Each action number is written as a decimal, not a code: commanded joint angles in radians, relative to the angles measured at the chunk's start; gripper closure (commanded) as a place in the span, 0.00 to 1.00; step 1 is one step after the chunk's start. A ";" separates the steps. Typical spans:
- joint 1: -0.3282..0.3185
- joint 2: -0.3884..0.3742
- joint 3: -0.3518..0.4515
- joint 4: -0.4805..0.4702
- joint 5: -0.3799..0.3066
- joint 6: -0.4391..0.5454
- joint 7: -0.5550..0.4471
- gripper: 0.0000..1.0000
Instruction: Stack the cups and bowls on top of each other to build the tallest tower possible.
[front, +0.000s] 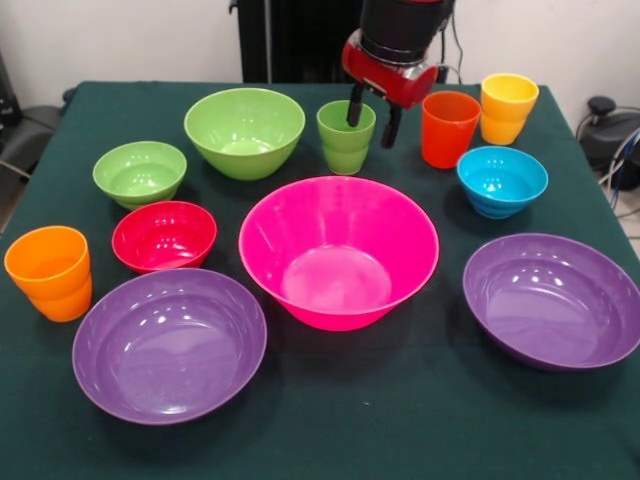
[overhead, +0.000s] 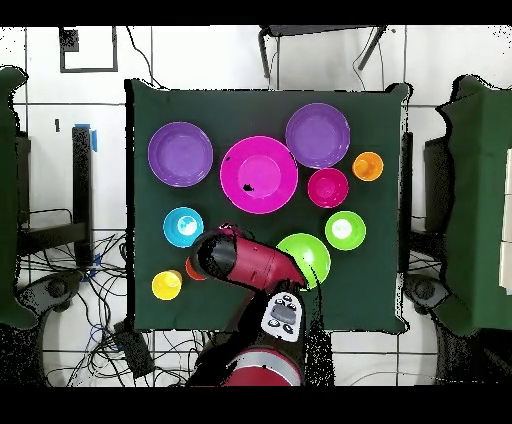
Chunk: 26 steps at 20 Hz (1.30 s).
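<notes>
Cups number four: green (front: 346, 136) at upper centre, red-orange (front: 448, 127) and yellow-orange (front: 507, 107) upper right, orange (front: 49, 272) far left. Seven bowls sit unstacked: one pink (front: 338, 250) in the middle, two purple, two light-green, one red, one blue. My pincer (front: 369, 117) hangs spread, one finger inside the green cup, the other outside its rim.

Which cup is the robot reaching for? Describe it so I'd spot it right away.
Start at the big hot-pink bowl mid-table and look just behind it, toward the robot. There stands the green cup, with the open gripper straddling its rim, one finger inside. It is the only green cup; its neighbours are green bowls and orange cups.
</notes>
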 joint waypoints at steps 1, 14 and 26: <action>0.015 0.032 0.056 0.020 0.033 0.067 0.168 0.00; 0.023 0.059 0.055 0.014 0.037 0.051 0.176 0.00; 0.009 0.078 0.071 0.015 0.046 0.027 0.178 0.00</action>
